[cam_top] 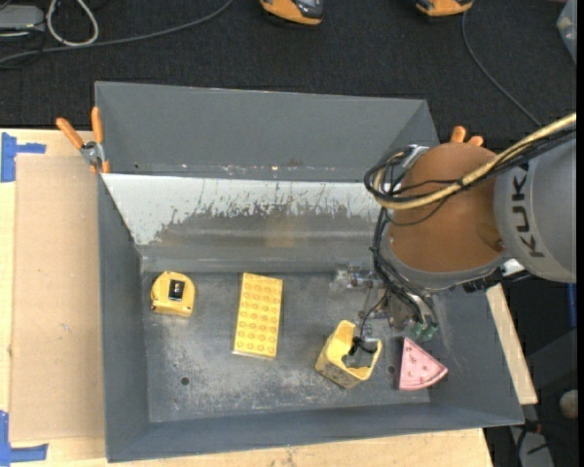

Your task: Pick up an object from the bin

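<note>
Down at gripper point(363, 346): low in near-right part of grey bin point(273, 163), right over yellow-tan block-like obj w/ dark patch point(333, 358). Touching obj or just above it, can't tell. Spread or pressed together, can't tell either. Above it, orange wrist cover point(438, 217) w/ black cable loop point(389, 178), arm entering from right. Just beside obj, on its right: pink triangular wedge point(420, 368), flat on floor. Farther left, mid-floor: yellow studded plate point(258, 315), lying flat. Well apart at left: small yellow tape measure point(172, 294).
</note>
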Controlling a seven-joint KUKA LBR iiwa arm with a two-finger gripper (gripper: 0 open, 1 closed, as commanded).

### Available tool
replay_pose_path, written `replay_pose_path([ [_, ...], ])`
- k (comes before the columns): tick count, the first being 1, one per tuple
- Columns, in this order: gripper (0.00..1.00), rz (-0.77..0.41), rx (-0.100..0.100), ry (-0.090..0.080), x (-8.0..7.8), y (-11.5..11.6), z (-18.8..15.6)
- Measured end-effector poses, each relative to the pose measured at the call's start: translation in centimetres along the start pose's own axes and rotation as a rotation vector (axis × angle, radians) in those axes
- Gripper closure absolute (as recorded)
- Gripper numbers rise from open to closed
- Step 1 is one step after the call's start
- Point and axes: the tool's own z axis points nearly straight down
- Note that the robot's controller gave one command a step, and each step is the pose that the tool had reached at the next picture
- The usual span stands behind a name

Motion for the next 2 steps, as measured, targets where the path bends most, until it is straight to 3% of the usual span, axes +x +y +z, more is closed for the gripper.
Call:
replay_pose_path([
  [1,0.0,0.0,0.0,0.0,0.0,0.0,0.0],
  [2,0.0,0.089,0.0,-0.004,-1.3,-0.6,3.9],
])
